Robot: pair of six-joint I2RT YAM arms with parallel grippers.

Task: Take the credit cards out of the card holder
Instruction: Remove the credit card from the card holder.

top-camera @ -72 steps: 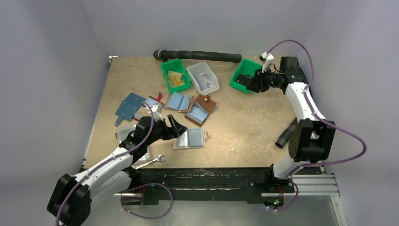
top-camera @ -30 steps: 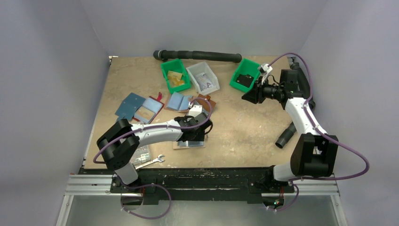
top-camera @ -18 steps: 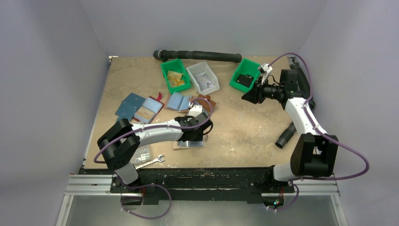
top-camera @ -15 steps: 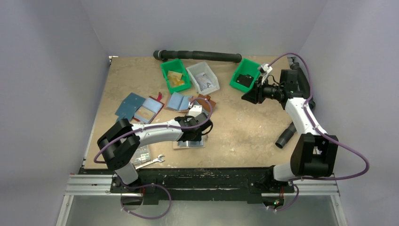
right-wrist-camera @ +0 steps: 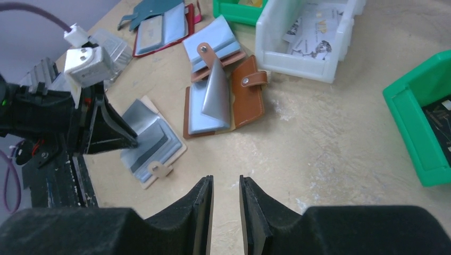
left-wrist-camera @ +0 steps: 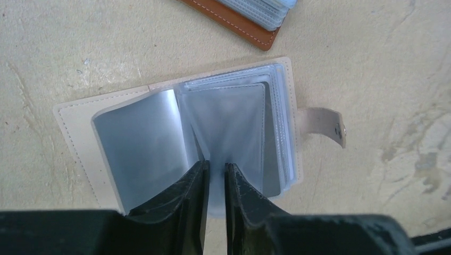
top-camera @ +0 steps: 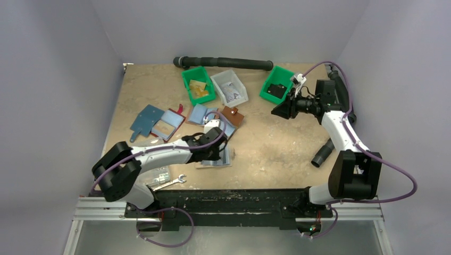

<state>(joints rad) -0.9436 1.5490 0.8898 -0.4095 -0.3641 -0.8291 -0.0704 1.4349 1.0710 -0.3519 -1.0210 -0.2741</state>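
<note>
The card holder [left-wrist-camera: 135,143] lies open on the table, beige-rimmed, with clear sleeves fanned out and a snap tab [left-wrist-camera: 322,125] at its right. It also shows near the table's front [top-camera: 227,157] and in the right wrist view [right-wrist-camera: 154,139]. My left gripper [left-wrist-camera: 215,166] [top-camera: 217,151] sits at its near edge, jaws slightly open over one pale translucent sleeve. The credit cards cannot be told apart from the sleeves; a grey sheet fills the left sleeve. My right gripper [right-wrist-camera: 224,180] [top-camera: 276,110] hovers open and empty over bare table at back right.
Brown wallets with blue lining [top-camera: 226,119] [right-wrist-camera: 223,93] lie just behind the holder. A dark blue wallet [top-camera: 146,119] is at left. Two green bins [top-camera: 197,85] [top-camera: 276,85], a white bin [top-camera: 230,87] and a black hose [top-camera: 228,62] line the back. A wrench [top-camera: 173,181] lies near front left.
My left gripper's jaws have narrowed over the sleeve, and the arm has drawn back to the left and nearer. The right arm has hardly moved.
</note>
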